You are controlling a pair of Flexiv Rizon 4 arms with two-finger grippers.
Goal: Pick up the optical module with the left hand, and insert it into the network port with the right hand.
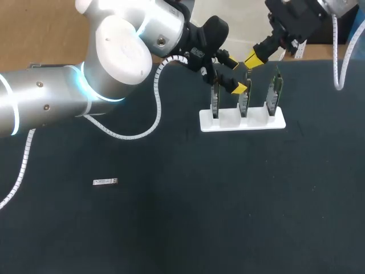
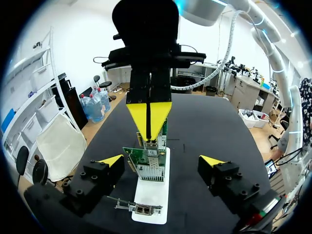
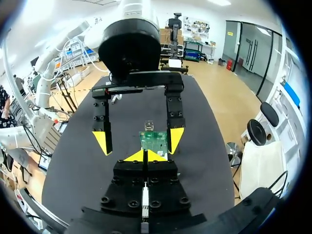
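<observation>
Right tool [image 1: 255, 57]: fingers together, clamped on the thin silver optical module [image 3: 145, 200], tips pointing down over the middle card [image 1: 244, 94] in the white rack [image 1: 242, 123].

Left tool [image 1: 235, 73]: fingers apart, holding nothing, one finger on each side of the row of cards.

We judge pickup and handover done; insertion into the network port [image 2: 148, 171] remains. The yellow tips hide the module's front end, so we cannot tell whether it has entered the port.

A second small silver piece [image 1: 105, 181] lies on the counter [image 1: 171, 228], well apart from the rack.
</observation>
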